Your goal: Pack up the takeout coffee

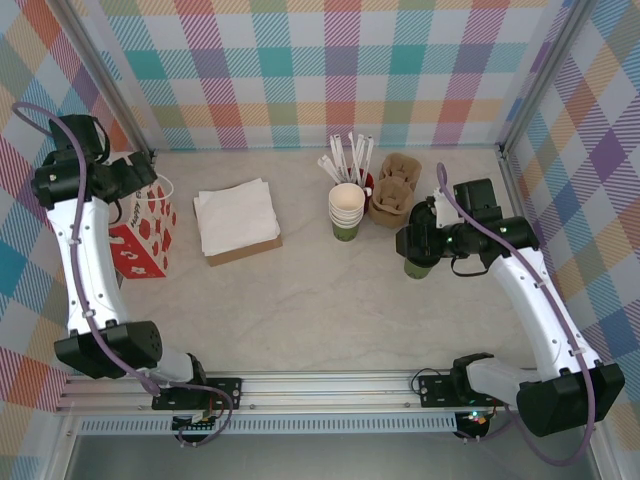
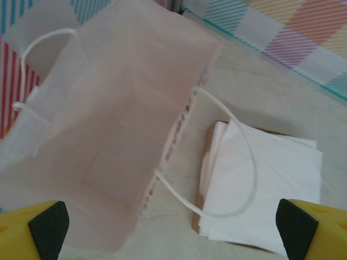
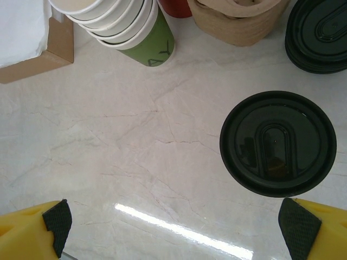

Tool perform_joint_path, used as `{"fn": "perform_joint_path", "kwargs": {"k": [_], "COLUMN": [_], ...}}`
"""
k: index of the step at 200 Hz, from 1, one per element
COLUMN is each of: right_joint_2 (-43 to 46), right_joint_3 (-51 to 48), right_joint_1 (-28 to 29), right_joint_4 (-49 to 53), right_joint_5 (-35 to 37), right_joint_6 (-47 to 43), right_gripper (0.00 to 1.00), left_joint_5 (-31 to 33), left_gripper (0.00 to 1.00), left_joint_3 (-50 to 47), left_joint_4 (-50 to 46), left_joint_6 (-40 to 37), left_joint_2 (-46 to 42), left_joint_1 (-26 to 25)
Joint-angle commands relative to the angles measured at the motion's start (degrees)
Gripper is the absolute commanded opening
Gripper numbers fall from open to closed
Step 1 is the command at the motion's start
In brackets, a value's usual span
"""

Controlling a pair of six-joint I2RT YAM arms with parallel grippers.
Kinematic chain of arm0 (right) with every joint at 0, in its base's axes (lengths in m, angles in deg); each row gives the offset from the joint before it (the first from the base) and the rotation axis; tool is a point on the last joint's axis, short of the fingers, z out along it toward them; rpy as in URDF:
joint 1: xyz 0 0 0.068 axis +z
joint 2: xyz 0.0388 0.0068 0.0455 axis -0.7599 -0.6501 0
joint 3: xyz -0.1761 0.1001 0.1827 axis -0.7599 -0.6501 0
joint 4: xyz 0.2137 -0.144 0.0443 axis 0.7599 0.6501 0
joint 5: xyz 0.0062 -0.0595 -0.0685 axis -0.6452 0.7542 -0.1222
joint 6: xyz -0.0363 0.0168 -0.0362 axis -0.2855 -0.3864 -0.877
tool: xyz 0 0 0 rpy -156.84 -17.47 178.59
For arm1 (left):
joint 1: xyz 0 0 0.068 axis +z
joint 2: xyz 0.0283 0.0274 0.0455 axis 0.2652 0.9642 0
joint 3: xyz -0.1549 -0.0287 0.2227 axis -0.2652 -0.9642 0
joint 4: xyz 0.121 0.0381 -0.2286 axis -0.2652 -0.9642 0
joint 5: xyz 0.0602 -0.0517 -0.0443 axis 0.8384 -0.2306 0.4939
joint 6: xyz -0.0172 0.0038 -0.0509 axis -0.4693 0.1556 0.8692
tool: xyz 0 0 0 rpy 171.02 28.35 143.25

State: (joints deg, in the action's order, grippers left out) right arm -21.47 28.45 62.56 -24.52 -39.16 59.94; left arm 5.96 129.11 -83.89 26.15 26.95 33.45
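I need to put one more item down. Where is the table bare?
Bare: the wide near strip of table, in front of the napkin stack and cup stack, left of the lidded coffee cup. Crowded: the back, around the straws and cup carriers.

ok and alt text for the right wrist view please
A round black lid, seen from straight above, sits on a cup on a pale marbled table just ahead of the open end effector. Along the top edge are a stack of cups, a cardboard carrier and more black lids.

Paper takeout coffee (image 1: 418,267), glossy plastic lid (image 3: 276,142)
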Motion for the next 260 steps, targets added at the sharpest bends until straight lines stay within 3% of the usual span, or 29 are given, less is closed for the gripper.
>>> {"fn": "perform_joint_path", "kwargs": {"k": [1, 50, 96, 120, 166, 202, 260], "right_joint_2": [1.03, 0.59, 0.31, 0.24, 0.19, -0.33, -0.29], "right_joint_3": [-0.50, -0.94, -1.03, -1.11, -1.33, -1.38, -1.21], "right_joint_1": [-0.18, -0.16, -0.17, -0.18, -0.19, -0.18, -0.19], "right_joint_4": [-1.48, -1.61, -1.49, -1.28, -1.78, -2.26, -2.53], "right_joint_5": [-1.27, -1.23, -1.08, -0.88, -0.73, -1.12, -1.41], "right_joint_6": [-1.27, -1.15, -1.02, -1.03, -0.92, -0.66, -0.53], "right_gripper": [0.99, 0.99, 0.99, 0.99, 0.99, 0.98, 0.98], "left_joint_5": [-3.26, -10.78, -15.41, -15.37, -14.14, -13.37, -8.69], "left_gripper": [1.00, 1.00, 0.89, 0.79, 0.45, 0.24, 0.12], "left_joint_3": [-0.59, -1.34, 0.66, 0.45, 0.13, 0.05, -0.30], "left_joint_4": [4.73, 9.54, 9.11, 8.93, 8.30, 8.12, 6.54], "left_joint_6": [-2.16, -3.18, -3.86, -3.63, -4.71, -5.48, -6.23], "left_joint_2": [2.20, 8.06, 14.30, 16.17, 16.93, 15.91, 11.13], "left_joint_1": [4.34, 7.86, 8.00, 8.05, 8.06, 8.02, 5.79]}}
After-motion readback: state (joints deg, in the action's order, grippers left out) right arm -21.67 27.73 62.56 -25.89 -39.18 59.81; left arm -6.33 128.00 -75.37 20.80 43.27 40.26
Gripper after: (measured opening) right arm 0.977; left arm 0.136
